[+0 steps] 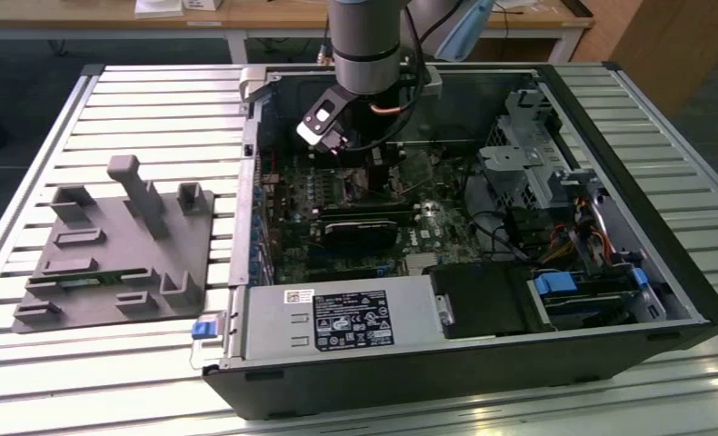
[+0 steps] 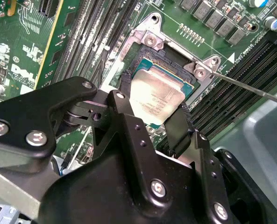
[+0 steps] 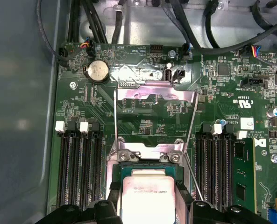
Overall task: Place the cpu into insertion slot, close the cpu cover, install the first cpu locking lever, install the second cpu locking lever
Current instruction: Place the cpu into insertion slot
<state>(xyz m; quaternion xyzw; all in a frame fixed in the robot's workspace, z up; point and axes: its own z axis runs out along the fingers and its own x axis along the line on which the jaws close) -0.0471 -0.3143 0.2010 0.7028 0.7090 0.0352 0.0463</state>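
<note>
The gripper (image 2: 155,103) is holding the cpu (image 2: 158,91) at the insertion slot (image 3: 146,157).

In both wrist views the two black fingers (image 2: 176,128) are pressing against opposite edges of the cpu. Its pale metal top is facing up inside the slot's metal rim, and whether it is fully seated cannot be told. Two thin locking levers (image 3: 116,116) are standing released, rising from the slot's corners. Just beyond the slot, the cpu cover (image 3: 157,92) is standing swung open. Black memory slots (image 3: 80,170) are running along both sides of the slot. Farther from the slot, a coin battery (image 3: 96,70) is sitting on the green board (image 3: 143,123). In the exterior view the arm (image 1: 365,41) is reaching down into the open computer case (image 1: 456,372) above the slot.
</note>
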